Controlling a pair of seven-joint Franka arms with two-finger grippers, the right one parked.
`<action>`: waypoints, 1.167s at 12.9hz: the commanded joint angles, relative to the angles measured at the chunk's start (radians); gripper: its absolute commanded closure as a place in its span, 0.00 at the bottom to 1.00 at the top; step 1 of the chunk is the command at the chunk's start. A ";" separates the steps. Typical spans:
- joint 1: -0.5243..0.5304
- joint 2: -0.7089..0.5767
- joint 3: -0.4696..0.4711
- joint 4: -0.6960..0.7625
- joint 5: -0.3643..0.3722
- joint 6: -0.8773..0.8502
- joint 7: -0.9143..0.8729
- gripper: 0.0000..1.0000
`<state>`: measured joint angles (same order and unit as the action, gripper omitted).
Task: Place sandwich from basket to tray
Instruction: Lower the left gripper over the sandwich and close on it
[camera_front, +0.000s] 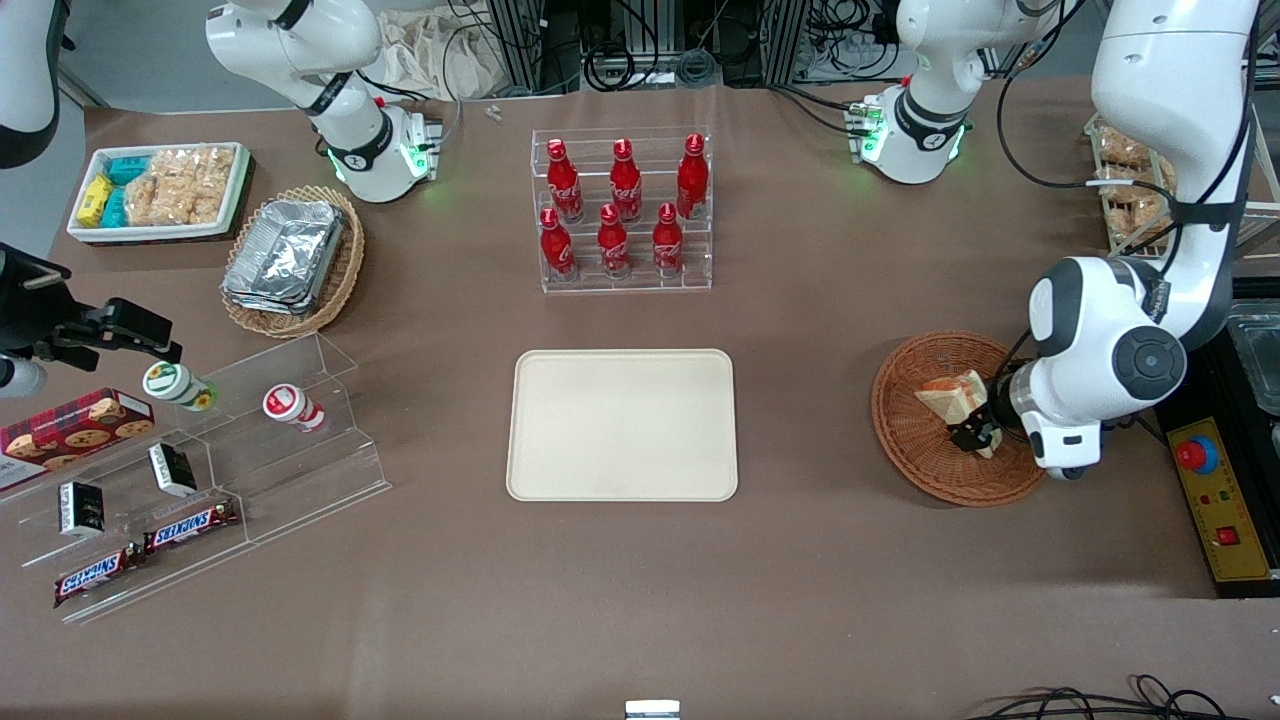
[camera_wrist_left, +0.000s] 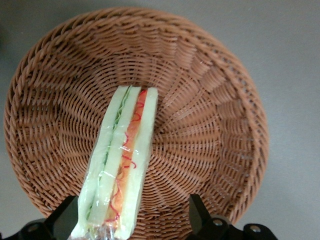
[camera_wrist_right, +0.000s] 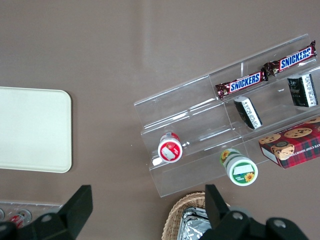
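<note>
The end effector (camera_front: 978, 432) is positioned well above the basket (camera_front: 905, 430), which sits on the tabletop (camera_front: 800, 560) toward the working arm's end. In the wrist view the sandwich (camera_wrist_left: 120, 165) is seen lying in the basket (camera_wrist_left: 210, 100), cut edge up, with the green and orange-red filling stripes visible under a clear wrap. The fingers (camera_wrist_left: 197, 212) are spread wide, one to each side of the near end of the wedge; one finger appears nearer to the wrap, the other is well apart from it, so nothing is gripped yet. The sandwich (camera_front: 950, 395) is therefore judged to be off-centre between the fingers. Risks noted: on closing, the nearer finger is likely to meet the wedge first and push it sideways or rotate it across the woven floor before the second finger arrives, giving a skewed or corner-only hold. The wrap looks glossy and the bread soft, so slippage or crushing under a hard squeeze is considered possible. A hold near the end only could let the wedge swing or drop during the lift. A fingertip could also catch in the wicker and drag the light basket along. The tray (camera_front: 622, 424) lies well apart, near the middle of the tabletop, so a weak hold would have to survive a long carry.
</note>
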<state>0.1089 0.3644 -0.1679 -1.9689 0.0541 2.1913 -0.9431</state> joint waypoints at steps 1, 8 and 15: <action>0.003 -0.009 -0.001 -0.044 0.013 0.033 -0.025 0.00; 0.003 0.056 -0.001 -0.053 0.061 0.087 -0.019 0.00; -0.002 0.071 -0.002 -0.013 0.095 0.084 -0.057 1.00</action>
<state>0.1100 0.4396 -0.1670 -1.9972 0.1252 2.2672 -0.9496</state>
